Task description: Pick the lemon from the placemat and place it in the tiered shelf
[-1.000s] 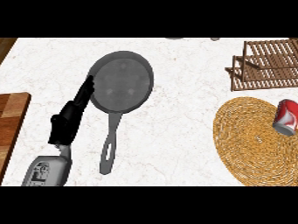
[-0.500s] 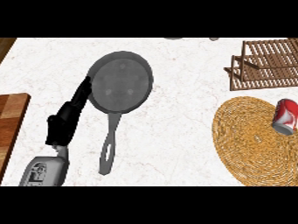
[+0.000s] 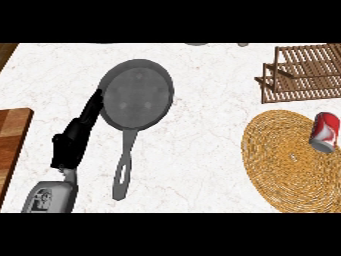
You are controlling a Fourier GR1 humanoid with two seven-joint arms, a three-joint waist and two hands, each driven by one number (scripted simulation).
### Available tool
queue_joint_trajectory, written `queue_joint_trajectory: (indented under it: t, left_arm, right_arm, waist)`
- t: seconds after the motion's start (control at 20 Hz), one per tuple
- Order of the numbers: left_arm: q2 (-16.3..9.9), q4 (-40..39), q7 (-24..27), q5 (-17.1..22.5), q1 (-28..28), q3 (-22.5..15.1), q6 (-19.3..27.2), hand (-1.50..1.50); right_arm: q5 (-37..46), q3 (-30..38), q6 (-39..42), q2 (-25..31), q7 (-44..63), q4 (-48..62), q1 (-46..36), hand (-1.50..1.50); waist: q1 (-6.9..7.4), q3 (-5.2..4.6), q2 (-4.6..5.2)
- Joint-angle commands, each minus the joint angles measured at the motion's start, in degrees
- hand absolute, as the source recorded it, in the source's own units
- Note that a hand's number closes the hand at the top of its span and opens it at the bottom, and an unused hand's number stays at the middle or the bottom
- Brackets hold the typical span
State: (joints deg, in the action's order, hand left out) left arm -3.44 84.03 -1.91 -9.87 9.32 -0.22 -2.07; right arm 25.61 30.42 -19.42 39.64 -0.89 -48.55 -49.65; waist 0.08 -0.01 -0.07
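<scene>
A red can (image 3: pixel 325 131) lies on its side on the round woven placemat (image 3: pixel 295 165), at the edge nearest the wooden shelf (image 3: pixel 315 72). No words can be read on it. Far from the placemat, the left hand (image 3: pixel 78 134) points its fingers straight beside a grey pan (image 3: pixel 134 100) on the white counter (image 3: pixel 202 120).

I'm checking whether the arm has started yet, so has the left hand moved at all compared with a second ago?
No. The left hand lies in the same spot beside the frying pan, fingertips still by the pan's left rim.
</scene>
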Motion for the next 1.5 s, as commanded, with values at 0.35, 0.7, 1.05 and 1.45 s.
queue_joint_trajectory:
  t: [0.35,0.7,1.05,1.45]
  left_arm:
    - [-0.04,-0.18,-2.17,-0.25,1.35,0.28,0.37,0.0]
    - [0.68,0.76,-1.13,0.74,-0.36,0.15,0.01,0.0]
    - [0.18,-0.33,0.13,0.56,0.35,1.08,0.48,0.0]
    - [1.21,4.14,-1.73,0.07,-2.93,-0.45,1.14,0.0]
  right_arm:
    - [-11.94,6.76,4.55,3.68,1.39,-1.48,-3.74,-1.5]
    - [-16.68,14.0,5.36,12.58,11.26,-4.35,-0.35,-1.5]
    - [-20.48,20.05,18.56,25.42,14.54,7.17,8.38,-1.5]
    - [-24.87,30.32,34.87,35.41,3.48,18.43,25.93,-1.5]
  waist:
    - [-0.02,0.03,-0.09]
    - [-1.1,-0.01,-0.36]
    - [-1.05,0.06,0.08]
    - [-1.4,0.17,-0.1]
